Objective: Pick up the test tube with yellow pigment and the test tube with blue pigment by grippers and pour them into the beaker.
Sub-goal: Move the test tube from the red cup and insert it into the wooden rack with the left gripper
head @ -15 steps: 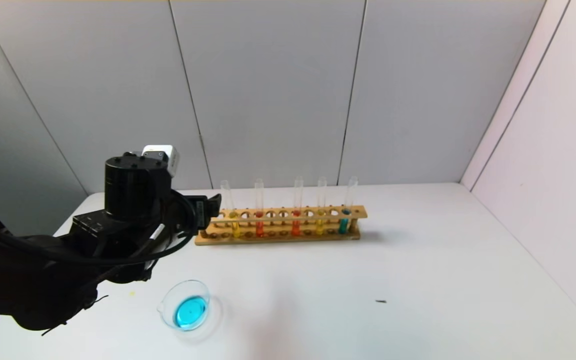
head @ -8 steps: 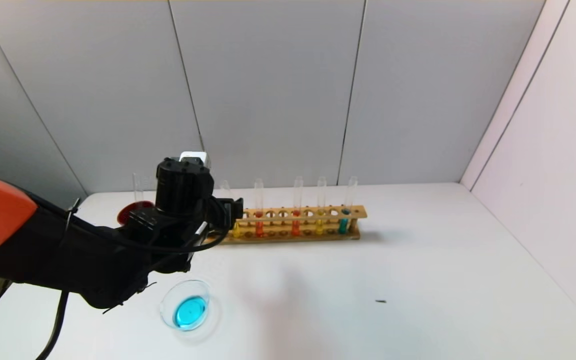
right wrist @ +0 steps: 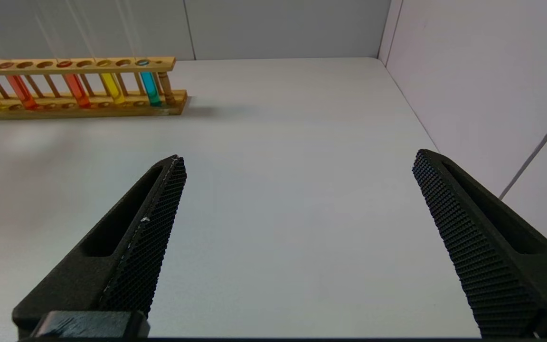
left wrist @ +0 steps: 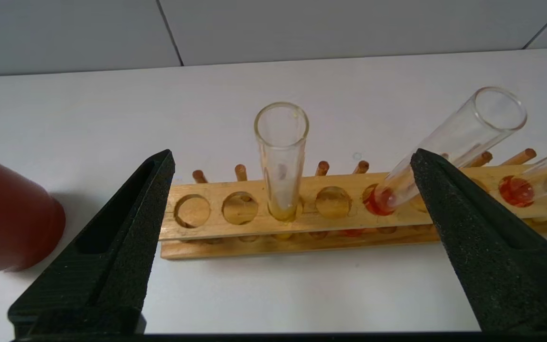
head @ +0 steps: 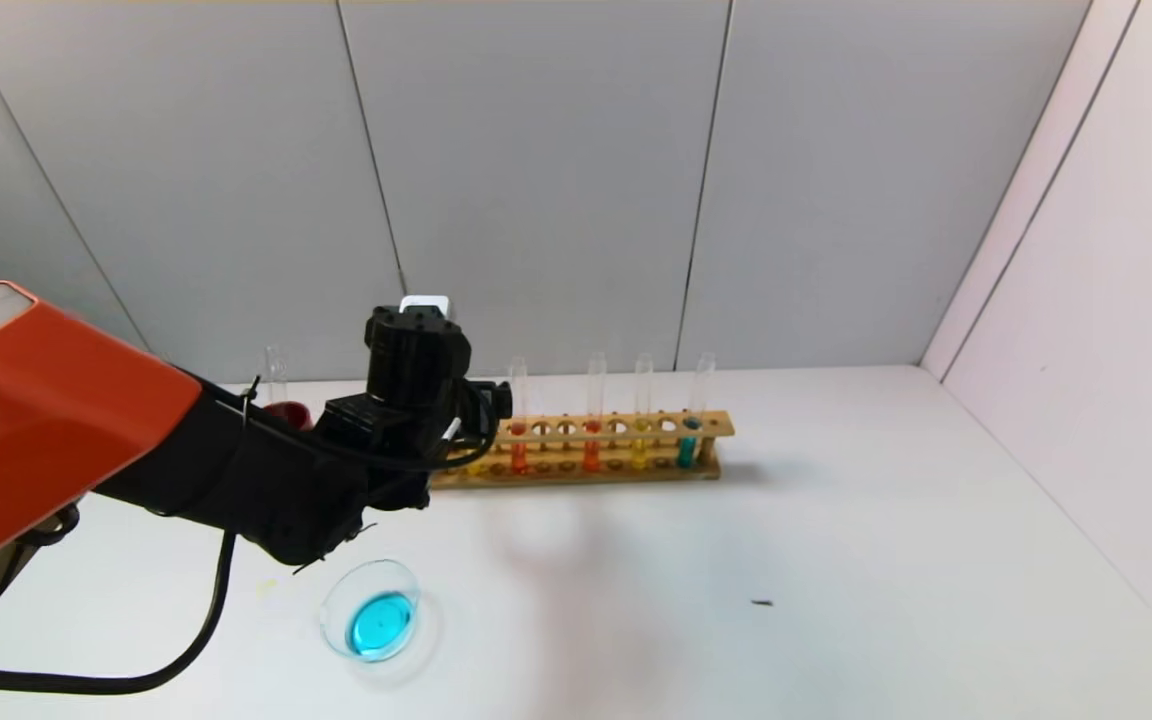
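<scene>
One wooden rack (head: 626, 425) stands on the tabletop (head: 836, 520), and it carries five test tubes. Two are yellow test tubes, the first (left wrist: 281, 161) and the second (head: 642, 400). Two are orange-red test tubes, one (head: 518, 400) and the other (head: 594, 400). One is the blue test tube (head: 702, 400). A sixth tube, the empty test tube (head: 276, 370), stands in the one red cup (left wrist: 12, 228). There is one beaker (head: 376, 575) and one dark speck (head: 761, 603). Claws number two: the left claw (left wrist: 292, 153) and the right claw (right wrist: 297, 159).
</scene>
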Robot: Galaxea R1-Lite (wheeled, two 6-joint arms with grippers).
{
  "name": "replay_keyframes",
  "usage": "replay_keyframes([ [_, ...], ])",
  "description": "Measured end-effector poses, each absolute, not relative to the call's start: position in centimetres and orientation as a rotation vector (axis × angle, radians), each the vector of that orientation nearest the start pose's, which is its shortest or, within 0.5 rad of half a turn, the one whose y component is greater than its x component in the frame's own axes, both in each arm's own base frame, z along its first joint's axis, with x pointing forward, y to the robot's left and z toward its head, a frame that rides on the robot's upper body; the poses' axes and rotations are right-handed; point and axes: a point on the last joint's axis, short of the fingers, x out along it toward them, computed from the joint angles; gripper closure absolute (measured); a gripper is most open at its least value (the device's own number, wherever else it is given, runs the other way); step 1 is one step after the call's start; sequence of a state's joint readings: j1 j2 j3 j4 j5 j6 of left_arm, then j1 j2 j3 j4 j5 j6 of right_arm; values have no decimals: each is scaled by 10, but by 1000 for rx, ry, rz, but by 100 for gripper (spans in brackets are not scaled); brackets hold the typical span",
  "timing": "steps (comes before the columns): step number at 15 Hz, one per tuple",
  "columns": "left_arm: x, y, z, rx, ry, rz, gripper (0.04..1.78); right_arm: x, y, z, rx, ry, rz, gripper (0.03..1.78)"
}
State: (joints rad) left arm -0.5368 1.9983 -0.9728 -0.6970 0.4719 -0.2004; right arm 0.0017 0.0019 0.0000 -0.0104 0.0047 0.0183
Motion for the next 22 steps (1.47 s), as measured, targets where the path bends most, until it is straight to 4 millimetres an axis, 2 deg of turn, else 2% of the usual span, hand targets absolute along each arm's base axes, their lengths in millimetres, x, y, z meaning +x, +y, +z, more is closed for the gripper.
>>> replay_keyframes([
  [5,348,-178,125,-41,290,-13,7,-23,0,77,18,-8,7,7],
  [11,355,-179,118,-41,298,-13,8,-23,0,77,18,-8,6,7],
  [13,355,-179,117,-39,301,-12,18,-23,0,77,18,-8,6,7],
  [16,354,-178,117,-36,303,-11,52,-23,0,77,18,-8,6,7],
  [19,353,-178,117,-37,302,-11,107,-23,0,77,18,-8,6,7],
  [21,353,-178,118,-37,301,-12,139,-23,0,77,18,-8,7,7],
  [22,352,-179,119,-37,300,-14,148,-23,0,77,18,-8,7,7],
])
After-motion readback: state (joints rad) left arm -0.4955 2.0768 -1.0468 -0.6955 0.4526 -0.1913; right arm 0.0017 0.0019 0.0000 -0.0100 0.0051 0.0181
